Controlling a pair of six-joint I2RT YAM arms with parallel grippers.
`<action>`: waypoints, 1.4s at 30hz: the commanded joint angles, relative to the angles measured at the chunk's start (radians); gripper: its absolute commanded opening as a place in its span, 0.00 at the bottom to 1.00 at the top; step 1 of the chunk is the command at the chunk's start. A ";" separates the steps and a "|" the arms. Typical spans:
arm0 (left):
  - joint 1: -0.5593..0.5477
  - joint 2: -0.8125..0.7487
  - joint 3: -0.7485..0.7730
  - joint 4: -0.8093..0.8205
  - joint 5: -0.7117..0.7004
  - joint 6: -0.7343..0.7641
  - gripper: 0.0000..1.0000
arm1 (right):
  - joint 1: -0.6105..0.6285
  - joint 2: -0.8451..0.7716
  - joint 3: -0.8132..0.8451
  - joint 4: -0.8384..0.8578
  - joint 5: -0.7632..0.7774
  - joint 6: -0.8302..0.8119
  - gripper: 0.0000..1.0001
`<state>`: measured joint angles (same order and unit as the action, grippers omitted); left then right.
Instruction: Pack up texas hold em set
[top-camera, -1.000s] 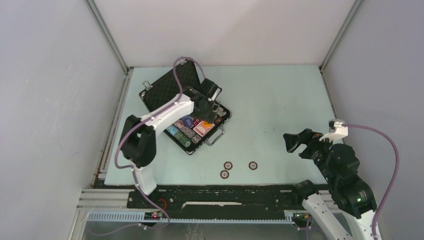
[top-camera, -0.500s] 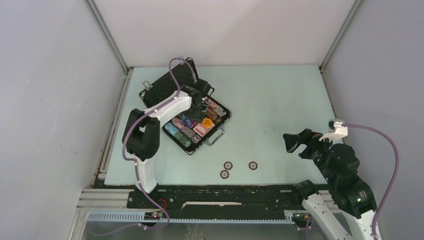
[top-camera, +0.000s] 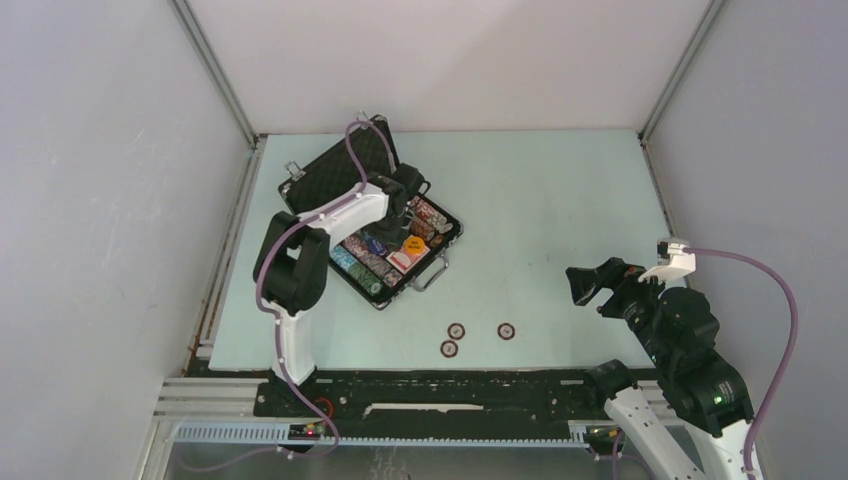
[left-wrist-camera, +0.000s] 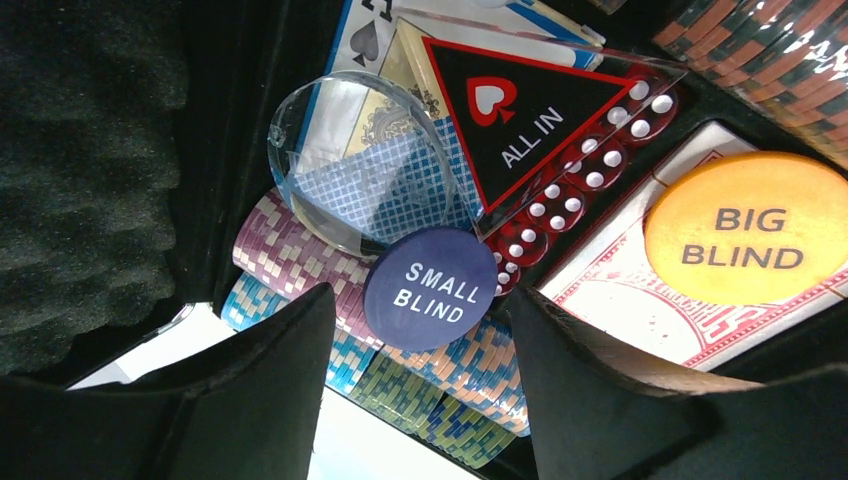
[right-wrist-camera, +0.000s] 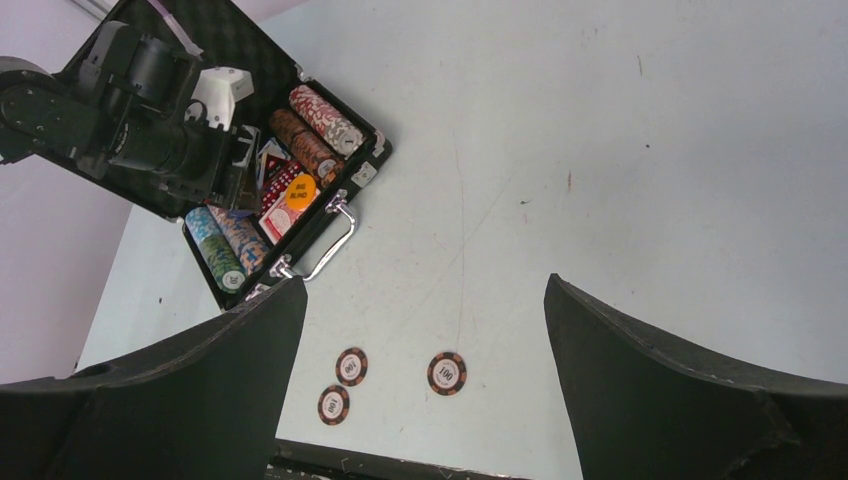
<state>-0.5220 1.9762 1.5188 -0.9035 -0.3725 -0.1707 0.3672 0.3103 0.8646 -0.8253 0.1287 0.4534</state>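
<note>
The texas hold em set is a black case (top-camera: 318, 178) lying open at the back left, its foam lid (left-wrist-camera: 80, 150) laid back. In its tray lie rows of chips (left-wrist-camera: 290, 262), a blue SMALL BLIND button (left-wrist-camera: 430, 288), an orange BIG BLIND button (left-wrist-camera: 747, 240), a triangular ALL IN marker (left-wrist-camera: 520, 110), a clear disc (left-wrist-camera: 350, 140), red dice (left-wrist-camera: 570, 195) and a red card deck (left-wrist-camera: 620, 300). My left gripper (top-camera: 402, 203) hovers open over the tray, holding nothing. My right gripper (top-camera: 590, 282) hangs open at the near right, high above the table.
Three loose brown 100 chips (right-wrist-camera: 351, 366) (right-wrist-camera: 333, 404) (right-wrist-camera: 447, 373) lie on the pale table (top-camera: 540, 200) near its front edge, between the arms. The case handle (right-wrist-camera: 335, 240) points toward them. Grey walls close in the table on three sides.
My left gripper has come down over the tray and a little to the left. The right arm and the loose chips have not moved.
</note>
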 joint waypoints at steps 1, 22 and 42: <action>0.002 0.019 0.051 0.003 -0.031 0.022 0.69 | 0.005 0.011 -0.003 0.036 -0.002 -0.015 0.99; 0.001 -0.014 0.029 0.006 -0.036 0.025 0.49 | 0.005 0.007 -0.003 0.034 -0.003 -0.016 0.99; 0.000 -0.077 0.031 -0.021 0.070 -0.001 0.25 | 0.006 0.010 -0.003 0.034 -0.003 -0.014 0.99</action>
<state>-0.5232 1.9785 1.5341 -0.9237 -0.3538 -0.1574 0.3672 0.3103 0.8646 -0.8253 0.1253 0.4534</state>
